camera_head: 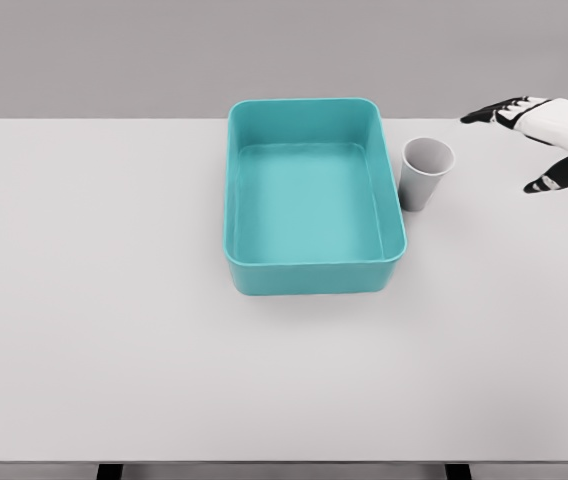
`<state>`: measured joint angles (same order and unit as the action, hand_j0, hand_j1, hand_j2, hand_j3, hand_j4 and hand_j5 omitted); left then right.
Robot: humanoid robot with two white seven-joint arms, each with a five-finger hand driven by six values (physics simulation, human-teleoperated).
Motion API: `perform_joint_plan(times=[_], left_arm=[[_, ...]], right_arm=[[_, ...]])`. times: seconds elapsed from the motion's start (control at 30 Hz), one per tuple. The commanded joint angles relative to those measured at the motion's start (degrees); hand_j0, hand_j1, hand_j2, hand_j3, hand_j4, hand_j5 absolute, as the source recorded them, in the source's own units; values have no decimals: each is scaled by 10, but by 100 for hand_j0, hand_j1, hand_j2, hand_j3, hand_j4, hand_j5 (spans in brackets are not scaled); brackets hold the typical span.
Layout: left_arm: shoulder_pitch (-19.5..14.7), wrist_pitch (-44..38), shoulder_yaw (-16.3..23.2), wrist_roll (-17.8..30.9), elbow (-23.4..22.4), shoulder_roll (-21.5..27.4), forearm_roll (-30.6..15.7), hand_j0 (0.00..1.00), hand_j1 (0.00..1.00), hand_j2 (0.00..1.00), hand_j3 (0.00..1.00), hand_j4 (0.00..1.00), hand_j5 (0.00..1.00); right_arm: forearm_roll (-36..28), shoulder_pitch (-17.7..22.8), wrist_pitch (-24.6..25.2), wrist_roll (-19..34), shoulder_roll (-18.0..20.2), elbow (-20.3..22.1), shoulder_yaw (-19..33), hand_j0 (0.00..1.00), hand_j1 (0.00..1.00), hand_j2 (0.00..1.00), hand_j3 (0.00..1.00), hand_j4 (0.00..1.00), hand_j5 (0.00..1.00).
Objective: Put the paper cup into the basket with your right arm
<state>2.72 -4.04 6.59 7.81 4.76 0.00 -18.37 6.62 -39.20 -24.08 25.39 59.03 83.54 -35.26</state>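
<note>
A white paper cup (425,173) stands upright on the table, just right of the teal basket (314,270) and almost touching its right wall. The basket is a rectangular tub with nothing inside it. My right hand (512,150) comes in from the right edge, level with the cup and a short way to its right. Its black-tipped fingers (486,114) are spread and point left toward the cup, with the thumb (552,182) held lower. It holds nothing. The left arm does not show.
The white table (114,300) fills most of the view, with its front edge near the bottom of the picture. A plain grey wall lies behind the far edge.
</note>
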Motion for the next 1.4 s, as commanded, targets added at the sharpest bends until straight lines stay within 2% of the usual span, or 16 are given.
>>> perform_joint_plan(times=[0.0,0.1,0.13,0.17,0.2,0.23,0.27,0.3,0.33,0.37,0.47,0.57,0.63,0.97,1.1,1.37], left_arm=[[0,0,0,0,0,0,0,100,100,100,100,100,100],[0,0,0,0,0,0,0,100,100,100,100,100,100],[0,0,0,0,0,0,0,100,100,100,100,100,100],[0,0,0,0,0,0,0,100,100,100,100,100,100],[0,0,0,0,0,0,0,100,100,100,100,100,100],[0,0,0,0,0,0,0,100,100,100,100,100,100],[0,0,0,0,0,0,0,100,100,100,100,100,100],[0,0,0,0,0,0,0,100,100,100,100,100,100],[0,0,0,0,0,0,0,100,100,100,100,100,100],[0,0,0,0,0,0,0,100,100,100,100,100,100],[0,0,0,0,0,0,0,100,100,100,100,100,100],[0,0,0,0,0,0,0,100,100,100,100,100,100],[0,0,0,0,0,0,0,100,100,100,100,100,100],[0,0,0,0,0,0,0,100,100,100,100,100,100],[0,0,0,0,0,0,0,100,100,100,100,100,100],[0,0,0,0,0,0,0,100,100,100,100,100,100]], right_arm=[[0,0,0,0,1,3,1,100,100,100,100,100,100],[-5,1,3,1,-1,-4,1,100,100,100,100,100,100],[-27,3,6,22,-3,-15,-2,99,99,99,99,99,99],[-118,5,10,90,-18,-56,-2,98,98,98,98,98,98],[-207,5,9,96,-36,-100,0,98,98,98,98,98,98],[-311,5,6,96,-69,-169,12,98,98,98,98,98,98],[-369,5,4,96,-103,-231,31,99,99,99,99,99,99],[-386,5,4,96,-129,-263,49,99,99,99,99,99,99],[-389,6,5,96,-155,-290,78,100,100,100,100,100,100],[-389,6,7,96,-162,-303,85,100,100,100,100,100,100],[-379,9,10,96,-165,-287,85,100,100,100,100,100,100],[-378,23,10,96,-192,-320,82,100,100,100,100,100,100],[-376,37,8,96,-205,-322,80,100,100,100,100,100,100],[-369,40,10,96,-232,-329,73,100,100,100,100,100,100],[-367,40,7,96,-242,-363,78,100,100,100,100,100,100],[-366,33,10,96,-255,-393,80,100,100,100,100,100,100]])
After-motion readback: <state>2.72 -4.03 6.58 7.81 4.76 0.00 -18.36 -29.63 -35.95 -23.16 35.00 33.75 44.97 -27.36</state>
